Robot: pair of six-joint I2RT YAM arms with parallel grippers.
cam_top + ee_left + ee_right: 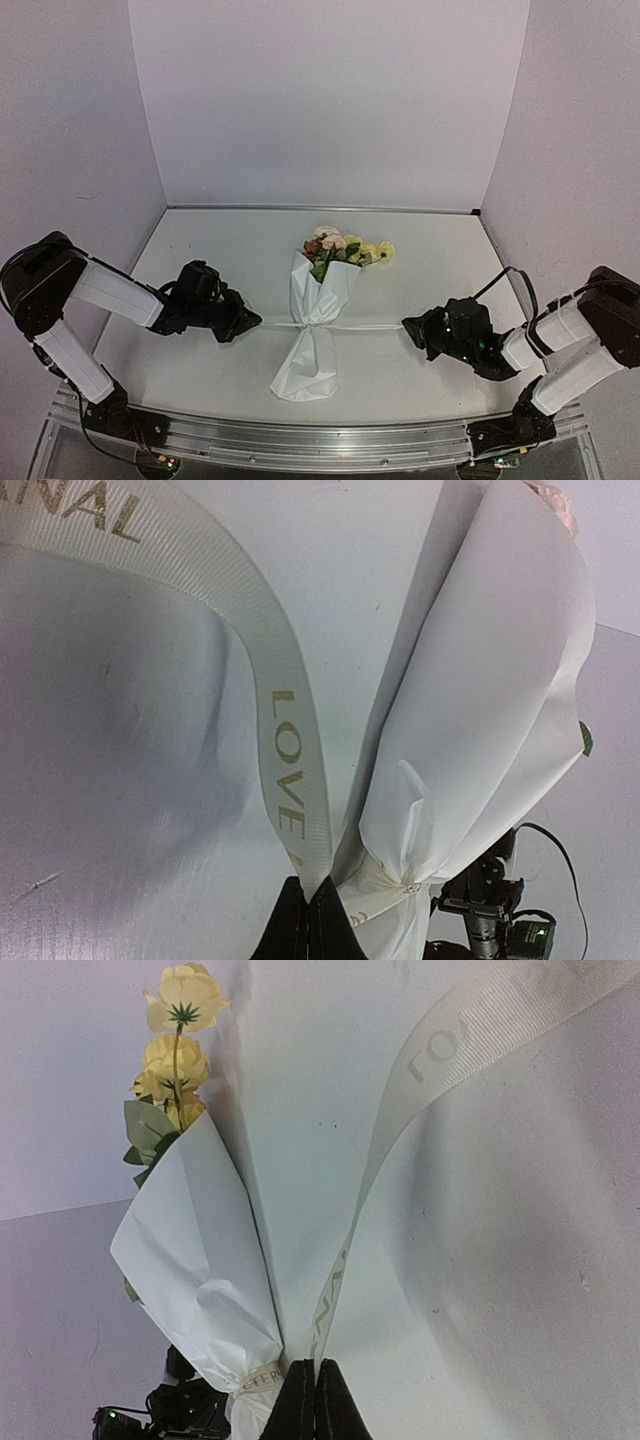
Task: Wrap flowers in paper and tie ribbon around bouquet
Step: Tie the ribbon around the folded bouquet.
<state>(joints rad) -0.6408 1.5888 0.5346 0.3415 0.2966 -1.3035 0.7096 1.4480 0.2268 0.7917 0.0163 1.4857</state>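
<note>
Cream ribbon (375, 326) around white bouquet (318, 300) on grey table (420, 250), lilac walls (330, 100) behind.

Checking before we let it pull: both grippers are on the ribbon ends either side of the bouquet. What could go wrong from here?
1. The left gripper and right gripper pinch the ribbon only at their fingertips, so it could slip out under tension.
2. The ribbon cinches the paper tightly at the waist. More pull may tear it or drag the bouquet sideways.
</note>
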